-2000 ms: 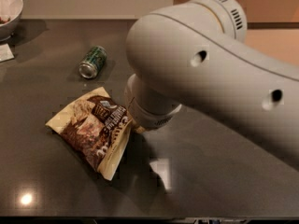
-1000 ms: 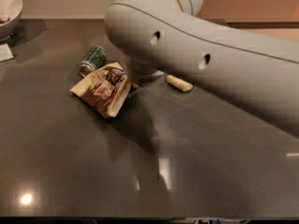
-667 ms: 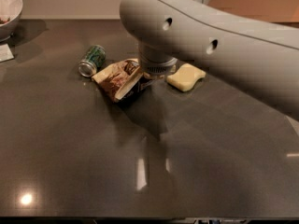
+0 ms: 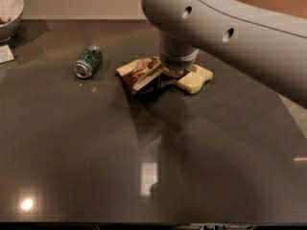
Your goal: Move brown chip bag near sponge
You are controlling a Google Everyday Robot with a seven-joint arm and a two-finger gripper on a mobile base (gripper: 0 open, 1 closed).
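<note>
The brown chip bag [image 4: 140, 74] is crumpled, with cream edges and a dark brown centre, and sits at the middle back of the dark table. Its right end runs under my wrist. My gripper [image 4: 169, 74] points down from the big grey arm and is shut on that end of the bag, largely hidden by the wrist. The pale yellow sponge [image 4: 196, 80] lies on the table just right of the gripper, touching or almost touching the bag's right end.
A green drink can [image 4: 88, 61] lies on its side left of the bag. A white bowl [image 4: 10, 11] stands at the far left back corner with a white card [image 4: 5, 54] below it. My arm [image 4: 230, 32] crosses the upper right.
My gripper has carried the bag from the table's front left up and to the right, past the can, to the sponge's left side. The sponge has come into view from behind the arm.
</note>
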